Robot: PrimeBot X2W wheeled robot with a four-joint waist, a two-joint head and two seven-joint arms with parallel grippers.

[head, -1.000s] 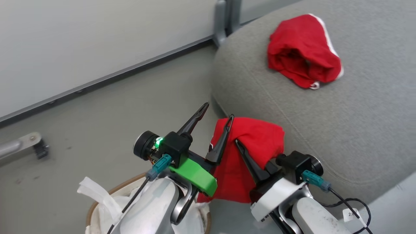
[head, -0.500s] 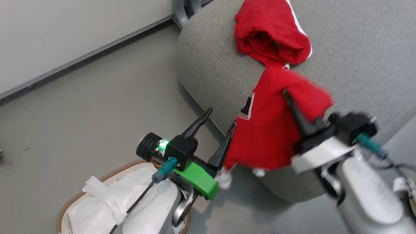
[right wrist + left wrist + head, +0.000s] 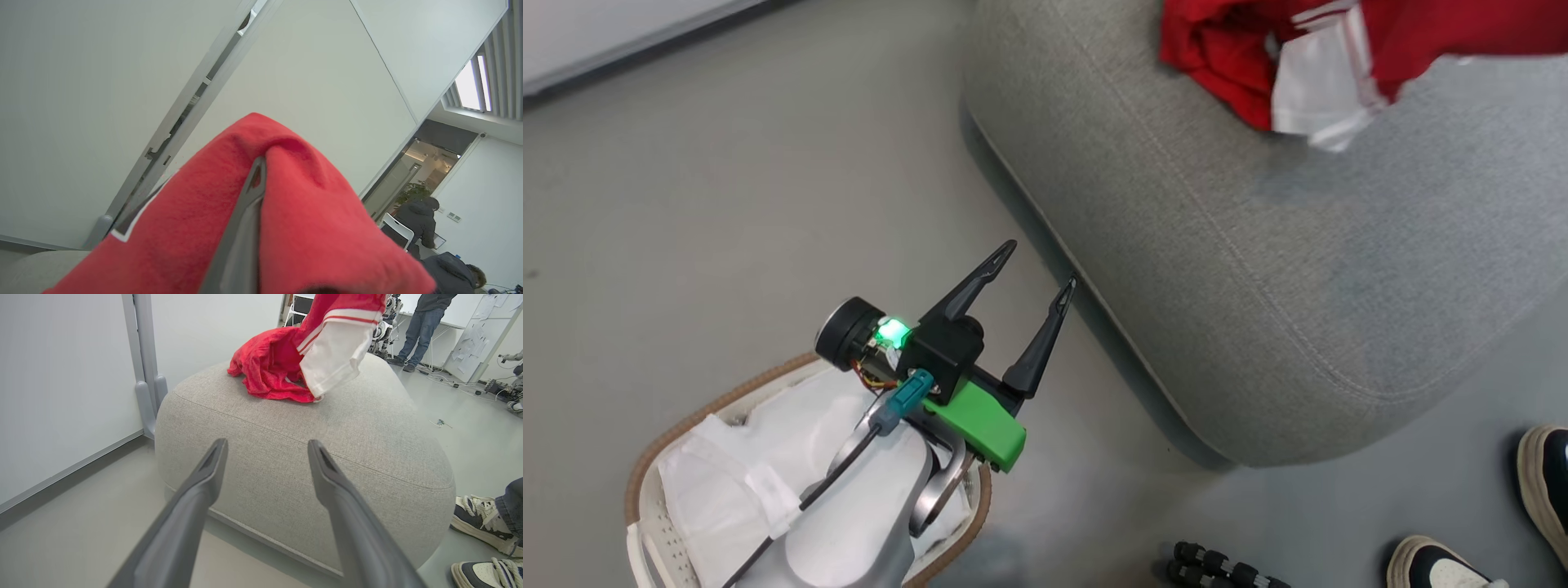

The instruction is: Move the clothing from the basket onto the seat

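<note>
While the right gripper [image 3: 257,171] is clamped shut on a fold of the jersey [image 3: 335,351], I hold it high so the cloth clears the near edge of the seat [image 3: 1258,286]. Its white-trimmed sleeve dangles just over the red garment [image 3: 265,363] with a white band along one side, which lies on the seat's top, well back from that edge. The left gripper [image 3: 1036,263], jaws wide and empty, hovers over the floor [image 3: 727,204] between the basket [image 3: 645,474] and the seat's near corner, out of the way. The white sheet lining [image 3: 735,457] shows no red where my forearm [image 3: 849,531] leaves it visible, so I judge this the last garment.
</note>
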